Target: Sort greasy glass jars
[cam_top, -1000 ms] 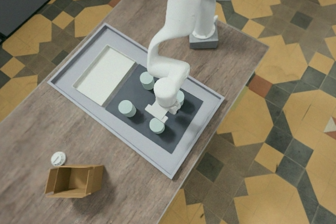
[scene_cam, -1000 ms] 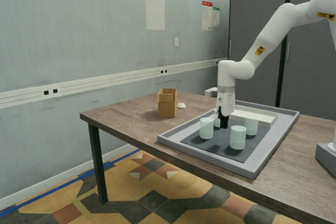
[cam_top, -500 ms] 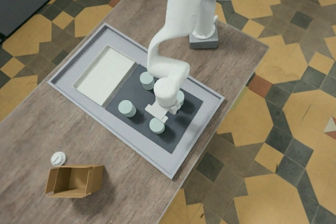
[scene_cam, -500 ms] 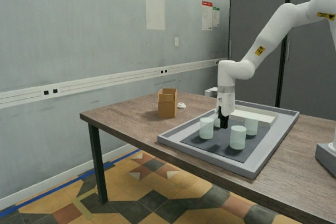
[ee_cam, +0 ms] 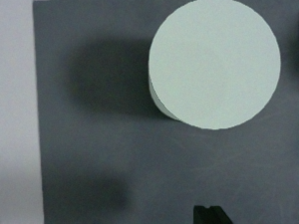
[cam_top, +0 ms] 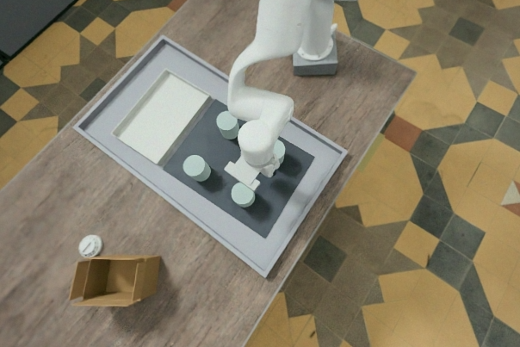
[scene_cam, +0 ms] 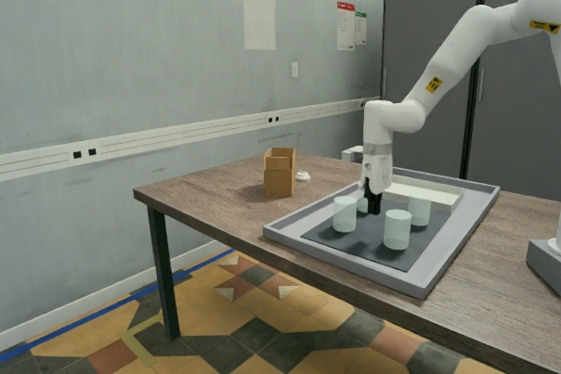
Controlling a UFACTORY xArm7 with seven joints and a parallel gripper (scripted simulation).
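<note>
Four pale green glass jars stand upright on the dark drying mat (cam_top: 195,139) (scene_cam: 404,261) (ee_cam: 100,153). The outer jar (cam_top: 243,195) (scene_cam: 345,214) (ee_cam: 214,64) fills much of the wrist view. Another jar (cam_top: 196,168) is nearest the long outer side, mostly behind the fingers in the exterior view. A third jar (cam_top: 227,125) (scene_cam: 419,210) is on the base side near the tray. The fourth jar (cam_top: 280,151) (scene_cam: 397,230) is partly under the arm. The white tray (cam_top: 161,120) (scene_cam: 428,191) is empty. My gripper (scene_cam: 374,211) (ee_cam: 211,215) is shut and empty, low among the jars.
A raised grey rim (cam_top: 172,190) (scene_cam: 348,263) surrounds the mat and tray. An open cardboard box (cam_top: 148,279) (scene_cam: 280,183) and a round white dial (cam_top: 90,245) (scene_cam: 303,176) stand on the wooden table (cam_top: 52,214) (scene_cam: 218,185), outside the rim.
</note>
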